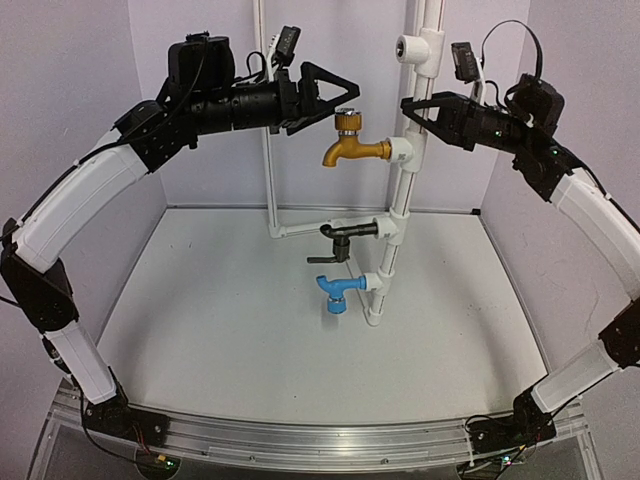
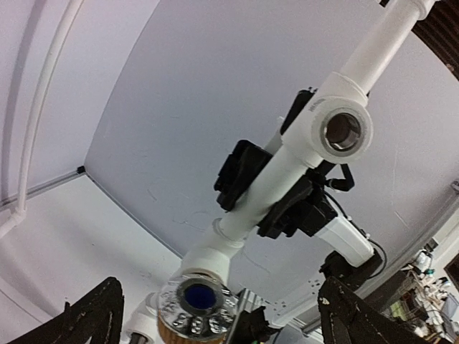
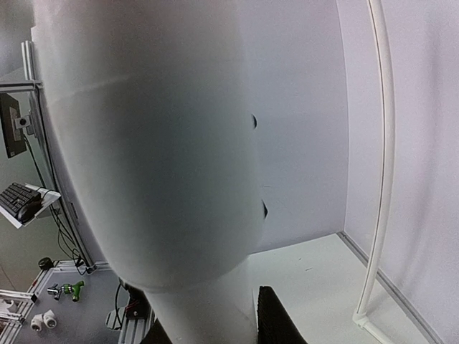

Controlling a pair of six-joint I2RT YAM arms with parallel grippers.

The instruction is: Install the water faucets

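The brass-gold faucet (image 1: 355, 148) sits in a tee (image 1: 401, 152) of the upright white pipe (image 1: 405, 200), spout turned down to the left. The black faucet (image 1: 345, 232) and the blue faucet (image 1: 335, 290) sit in lower tees. My left gripper (image 1: 350, 95) is open just above the brass faucet's top. In the left wrist view the faucet's silver cap (image 2: 193, 304) lies between the spread fingers (image 2: 93, 319), not touched. My right gripper (image 1: 418, 112) is shut on the white pipe (image 3: 158, 158), which fills its view beside one dark finger (image 3: 276, 319).
An empty tee socket (image 1: 410, 47) faces left at the top of the pipe, also seen in the left wrist view (image 2: 344, 132). A thin white tube (image 1: 268, 120) runs up the back wall. Walls enclose the white table (image 1: 250, 340) on three sides.
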